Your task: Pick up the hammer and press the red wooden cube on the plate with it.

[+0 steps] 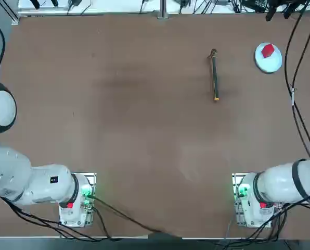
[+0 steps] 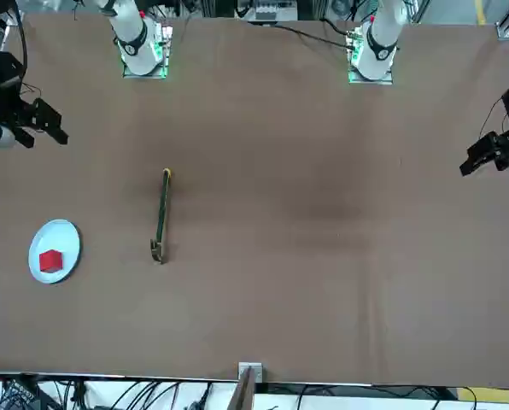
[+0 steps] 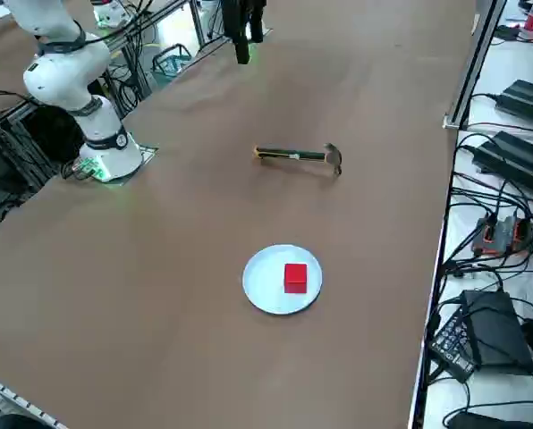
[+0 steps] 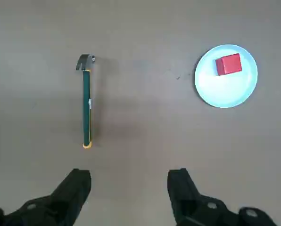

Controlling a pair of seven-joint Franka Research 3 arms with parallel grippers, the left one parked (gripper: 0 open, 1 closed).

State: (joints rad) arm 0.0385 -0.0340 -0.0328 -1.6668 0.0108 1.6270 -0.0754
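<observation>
Overhead — right hand (image 4: 128,181) agape, wrist cropped.

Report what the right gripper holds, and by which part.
Nothing. The right gripper hangs open above the table; the hammer lies untouched on it.

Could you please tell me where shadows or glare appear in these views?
Top view: a soft dark shadow patch on the table, apart from the hammer. Right wrist view: the open right hand hovers above the table, a faint shadow beside the hammer; the plate shows no glare.
</observation>
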